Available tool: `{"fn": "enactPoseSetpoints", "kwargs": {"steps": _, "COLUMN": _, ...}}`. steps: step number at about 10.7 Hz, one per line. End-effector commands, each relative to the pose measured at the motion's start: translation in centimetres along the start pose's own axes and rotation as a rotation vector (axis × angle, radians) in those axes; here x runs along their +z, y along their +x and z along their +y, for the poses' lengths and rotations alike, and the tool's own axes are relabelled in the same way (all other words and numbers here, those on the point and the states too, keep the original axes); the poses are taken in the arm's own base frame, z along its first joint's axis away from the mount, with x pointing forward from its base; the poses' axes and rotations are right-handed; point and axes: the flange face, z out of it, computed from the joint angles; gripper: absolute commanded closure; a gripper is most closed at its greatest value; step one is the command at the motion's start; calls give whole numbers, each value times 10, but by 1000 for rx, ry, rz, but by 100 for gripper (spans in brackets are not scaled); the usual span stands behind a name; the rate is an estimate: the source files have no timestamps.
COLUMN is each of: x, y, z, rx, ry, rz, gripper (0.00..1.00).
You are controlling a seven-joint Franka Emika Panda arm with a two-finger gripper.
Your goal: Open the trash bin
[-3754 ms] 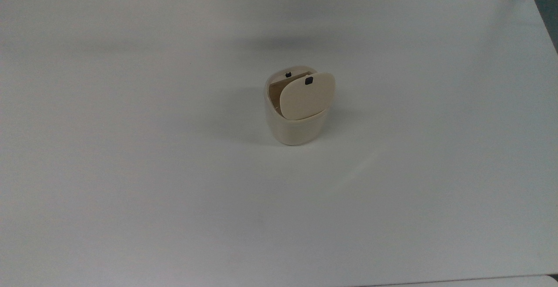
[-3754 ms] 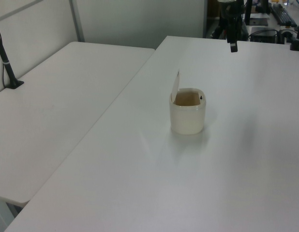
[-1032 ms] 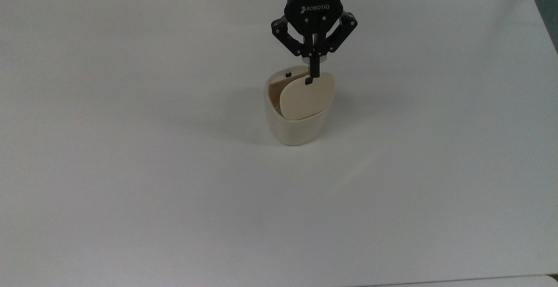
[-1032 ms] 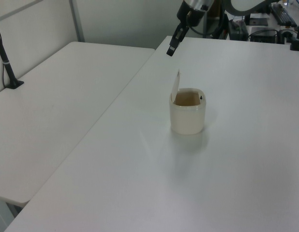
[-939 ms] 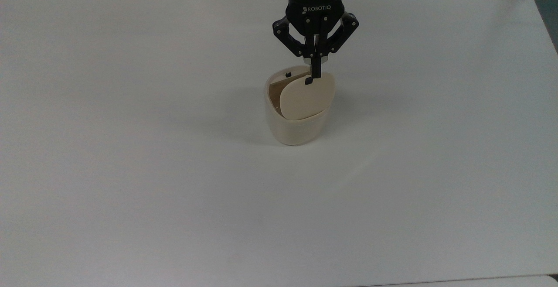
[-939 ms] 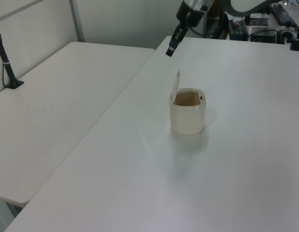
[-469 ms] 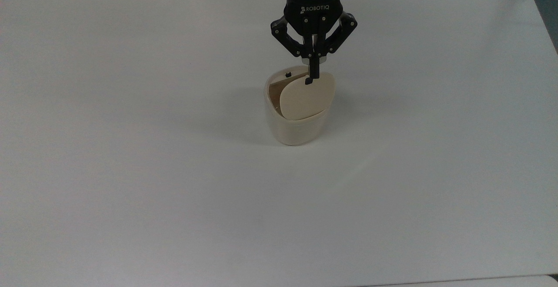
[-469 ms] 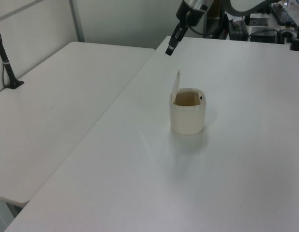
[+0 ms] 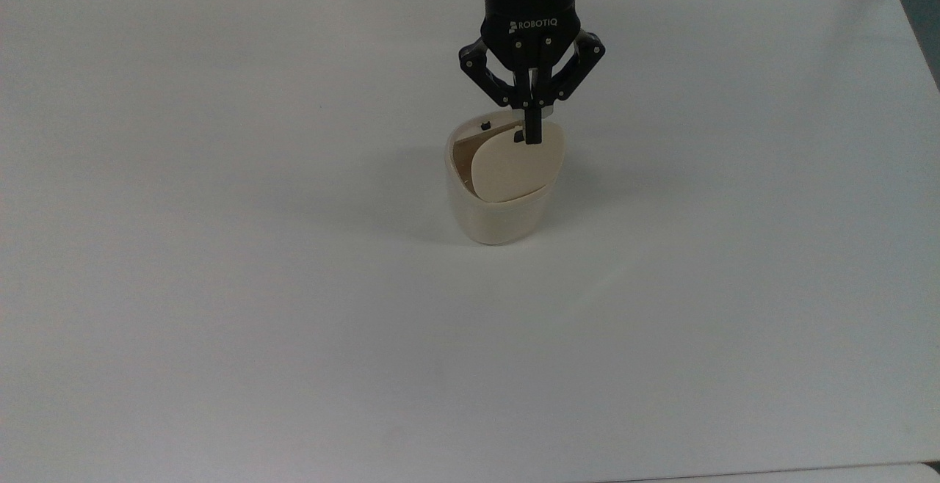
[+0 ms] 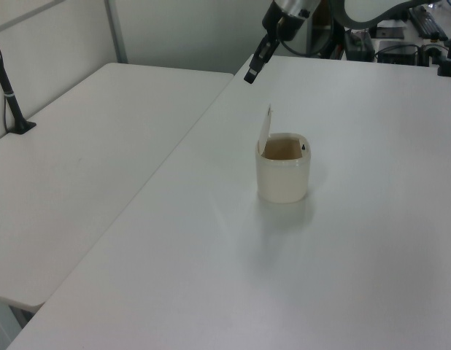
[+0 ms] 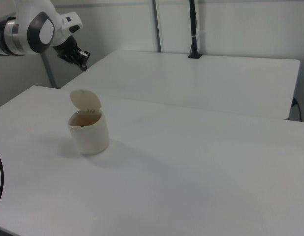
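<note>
On the white table (image 9: 220,248) the trash bin (image 9: 499,208) stands near the middle, a little toward the far edge in the top view, upright, with its lid (image 9: 515,161) swung up on its hinge so that the tan inside shows beside it on the top view's left. A small black button (image 9: 485,125) sits on the bin's rim at the far side. In the left view the bin (image 10: 283,179) stands alone on the near table, its lid (image 10: 265,131) raised almost upright on the left view's left side of the rim, and a second white table (image 10: 87,160) lies next to it on the left view's left. The gripper (image 9: 532,134) hangs over the far end of the bin in the top view, its two black fingers pressed together into one thin tip that overlaps the top edge of the lid. In the left view the gripper (image 10: 249,75) is up in the air, above the bin and apart from it, toward the left view's upper left. In the right view the gripper (image 11: 82,63) is likewise above the bin (image 11: 89,132), clear of the raised lid (image 11: 85,101).
</note>
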Motion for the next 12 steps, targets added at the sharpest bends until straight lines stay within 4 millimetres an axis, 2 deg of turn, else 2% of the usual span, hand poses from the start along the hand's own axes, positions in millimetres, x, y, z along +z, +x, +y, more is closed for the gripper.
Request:
{"fn": "enactPoseSetpoints", "kwargs": {"steps": 1, "x": 19, "y": -3, "z": -6, "rx": 0, "ry": 0, "rz": 13, "gripper": 100}}
{"fn": "enactPoseSetpoints", "kwargs": {"steps": 2, "x": 21, "y": -3, "z": -8, "rx": -3, "ry": 2, "rz": 13, "gripper": 100}}
{"fn": "enactPoseSetpoints", "kwargs": {"steps": 3, "x": 24, "y": -5, "z": -19, "rx": -21, "ry": 5, "rz": 9, "gripper": 100}}
{"fn": "enactPoseSetpoints", "kwargs": {"steps": 4, "x": 35, "y": -8, "z": -22, "rx": -29, "ry": 2, "rz": -6, "gripper": 100}}
{"fn": "enactPoseSetpoints", "kwargs": {"steps": 8, "x": 35, "y": -18, "z": -5, "rx": -98, "ry": -52, "rz": -116, "gripper": 100}}
{"fn": "enactPoseSetpoints", "kwargs": {"steps": 10, "x": 15, "y": -25, "z": 8, "rx": -89, "ry": -71, "rz": -189, "gripper": 100}}
{"fn": "enactPoseSetpoints", "kwargs": {"steps": 12, "x": -16, "y": -34, "z": 42, "rx": -37, "ry": -104, "rz": -287, "gripper": 100}}
